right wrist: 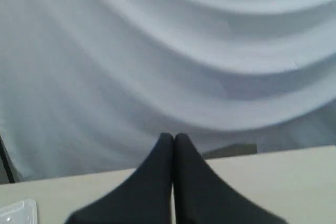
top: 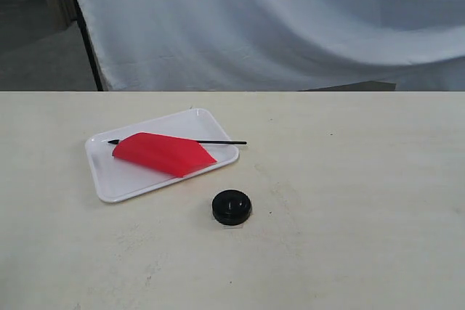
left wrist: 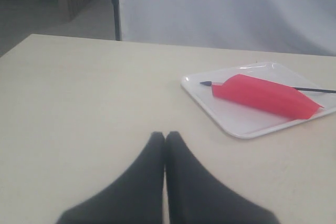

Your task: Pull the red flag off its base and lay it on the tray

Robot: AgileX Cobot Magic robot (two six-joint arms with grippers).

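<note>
The red flag (top: 163,153) lies flat on the white tray (top: 116,183), its thin black pole running across the tray and sticking out past the right rim. The round black base (top: 232,207) stands alone on the table just in front of the tray's right corner, with nothing in its centre hole. In the left wrist view the flag (left wrist: 265,96) and tray (left wrist: 231,121) show well ahead of my left gripper (left wrist: 165,135), which is shut and holds nothing. My right gripper (right wrist: 174,137) is also shut and empty, facing the backdrop. Neither gripper appears in the exterior view.
A pale wooden table (top: 349,201) carries everything. A white cloth backdrop (top: 290,19) hangs behind its far edge, with a dark stand pole (top: 91,49) at the left. A corner of the tray (right wrist: 18,213) shows in the right wrist view.
</note>
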